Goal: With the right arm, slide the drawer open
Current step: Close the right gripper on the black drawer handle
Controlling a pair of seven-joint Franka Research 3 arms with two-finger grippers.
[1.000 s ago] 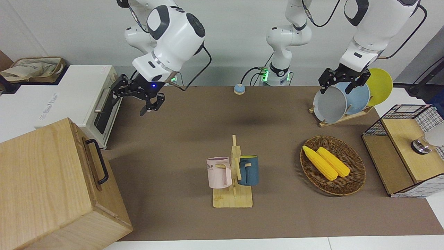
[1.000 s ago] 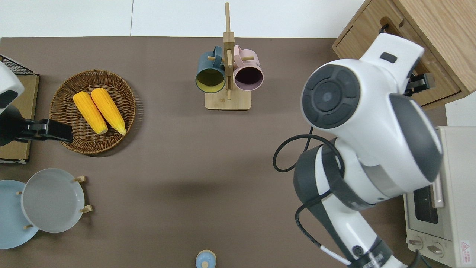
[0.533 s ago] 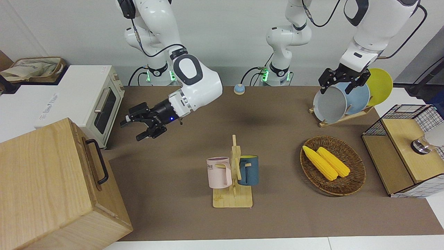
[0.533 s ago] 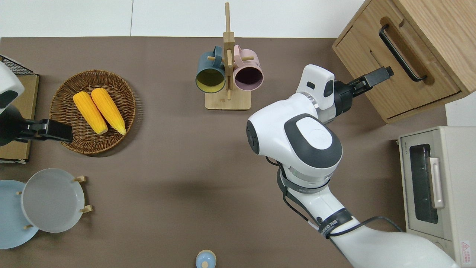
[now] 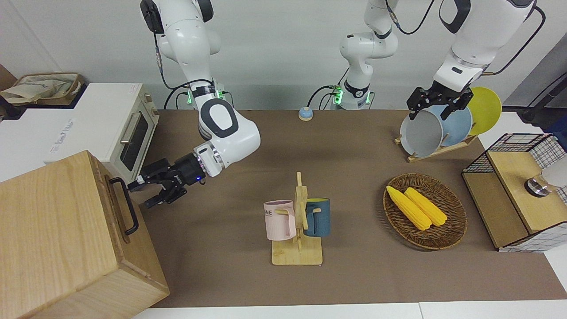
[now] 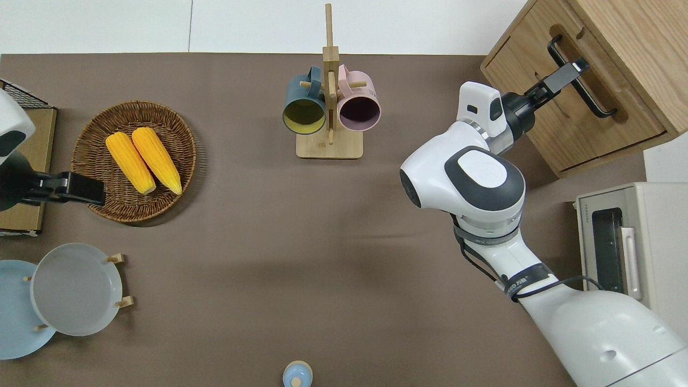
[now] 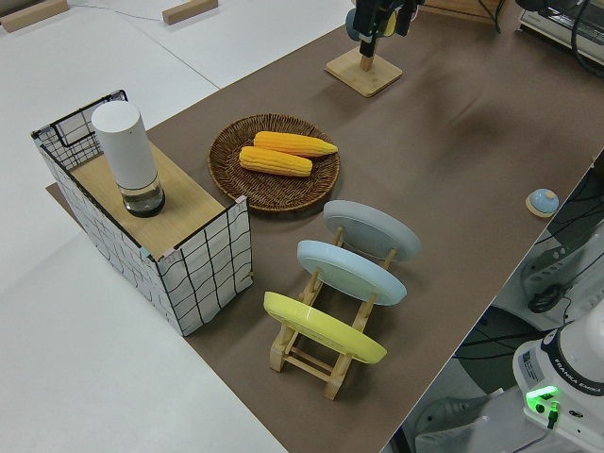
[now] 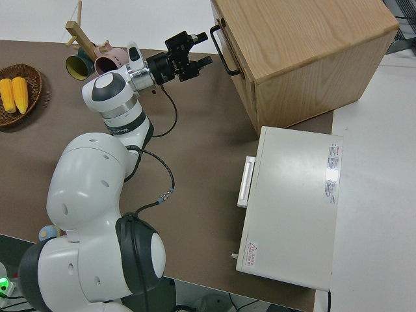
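Front view, read across from the right arm's end of the worktop (image 5: 354, 283).

Cabinet (image 5: 57, 239) — big pale wooden box, sits at the worktop corner farthest from the robots. The drawer (image 6: 570, 99) is in its face toward the worktop's middle; the black bar handle (image 6: 580, 75) runs along the drawer front. Drawer front looks flush with the cabinet face, i.e. closed.

Toaster oven (image 5: 117, 133): white, silver handle, beside the cabinet and nearer to the robots.

Right arm (image 5: 221, 133) reaches out low toward the cabinet, blue light lit at the wrist. Right gripper (image 5: 142, 195) is level with the handle, fingers spread; in the front view the tips are just beside the bar, not closed on it. In the overhead view the upper finger overlaps the bar near one end — cannot tell whether it touches. Right side view agrees: jaws apart, just short of the handle.

Mid-worktop: wooden mug stand (image 5: 299, 248) with a pink mug (image 5: 279, 219) and a dark blue mug (image 5: 318, 216) hung either side of its post. A small blue bell (image 5: 305, 114) sits near the robots' edge.

Toward the left arm's end: wicker basket (image 5: 452, 230) holding two corn cobs (image 5: 416, 206); plate rack (image 5: 436, 148) with grey, blue and yellow plates, nearer to the robots than the basket; black wire-mesh rack (image 5: 514, 190) with wooden shelves at the worktop's end.

Left arm is parked; left gripper (image 5: 436, 106) has its fingers spread.
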